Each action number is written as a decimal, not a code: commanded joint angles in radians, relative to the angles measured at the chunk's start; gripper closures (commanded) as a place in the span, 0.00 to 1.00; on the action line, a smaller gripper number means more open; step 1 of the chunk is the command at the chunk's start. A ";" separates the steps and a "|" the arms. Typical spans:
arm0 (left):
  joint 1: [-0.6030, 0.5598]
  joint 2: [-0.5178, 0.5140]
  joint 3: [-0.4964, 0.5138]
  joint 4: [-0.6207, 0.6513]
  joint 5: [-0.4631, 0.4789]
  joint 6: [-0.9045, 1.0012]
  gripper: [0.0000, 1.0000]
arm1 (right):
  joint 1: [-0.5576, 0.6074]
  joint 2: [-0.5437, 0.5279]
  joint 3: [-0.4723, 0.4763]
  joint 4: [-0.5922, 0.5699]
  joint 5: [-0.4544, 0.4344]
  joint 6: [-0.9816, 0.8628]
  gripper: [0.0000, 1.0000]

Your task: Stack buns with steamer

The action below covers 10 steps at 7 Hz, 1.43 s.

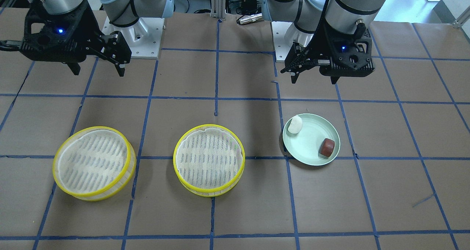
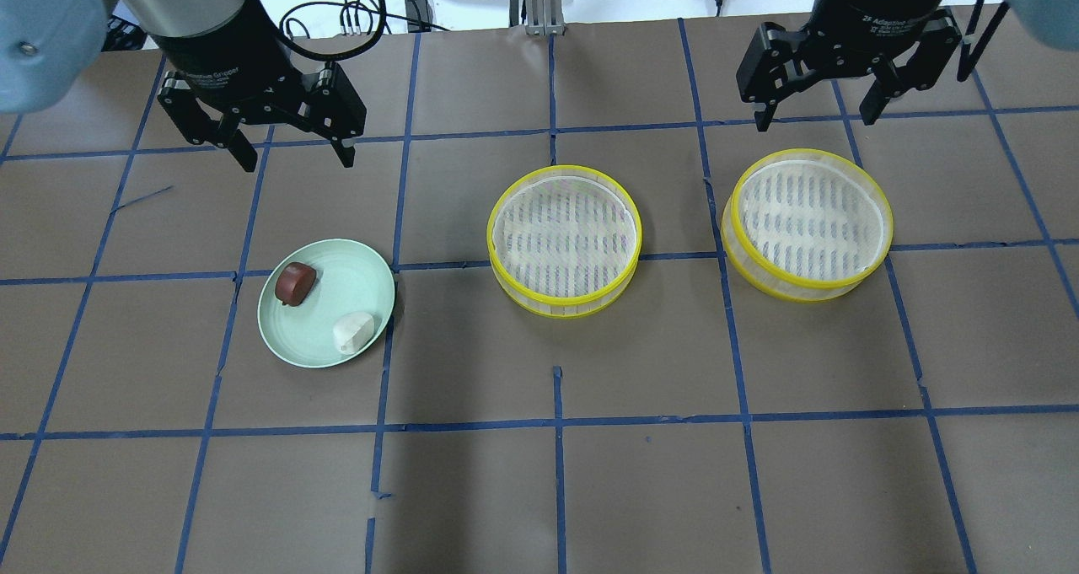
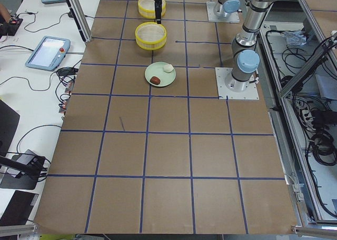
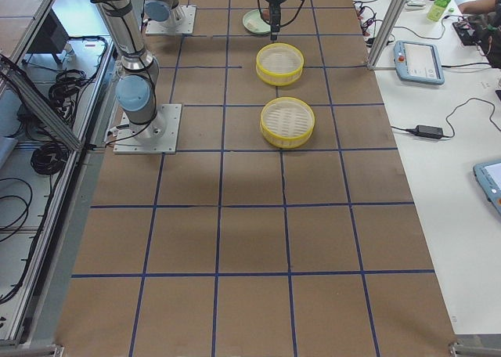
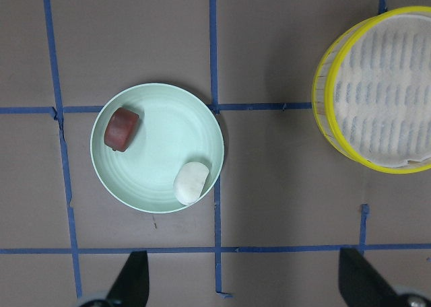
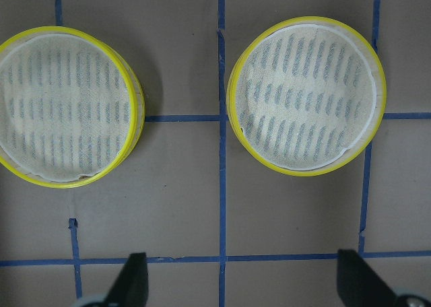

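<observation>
Outer steamer basket (image 1: 93, 163): closest to the right camera, with a yellow rim and a white mesh liner. Nothing in it, and it sits well apart from the plate.
Middle steamer basket (image 1: 209, 159): same build, also empty. It sits between its twin and the plate, touching neither.
Steamer handling: each looks light, a stiff hoop on a thin wall. I'd pinch the wall at the rim and keep it level for the stacking.
Reddish-brown bun (image 1: 326, 147): on the plate's operator-side edge, away from the steamers. It's glossy, so likely slippery. Take it across its flanks.
Pale green plate (image 1: 310, 143): carries both buns, set well apart at opposite edges.
White bun (image 1: 295, 124): against the plate's rim on the robot's side, toward the middle steamer. It looks matte, probably soft and light. Squeeze it gently across the narrow width or it may dent.
Left gripper (image 1: 314, 79): hangs above the table beyond the plate, fingers spread wide, holding nothing.
Right gripper (image 1: 99, 73): hangs high on the outer basket's side, also spread wide and empty.
Progress: no bun in a steamer yet, nothing stacked.
</observation>
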 commanded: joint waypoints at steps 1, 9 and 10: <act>0.000 0.001 -0.002 -0.006 -0.002 0.004 0.00 | -0.001 0.000 0.000 0.000 0.000 -0.001 0.00; 0.030 -0.257 -0.438 0.435 0.123 0.148 0.02 | -0.215 0.014 0.000 0.009 -0.002 -0.244 0.00; 0.030 -0.280 -0.432 0.445 0.132 0.137 0.02 | -0.281 0.020 0.005 0.009 0.000 -0.336 0.00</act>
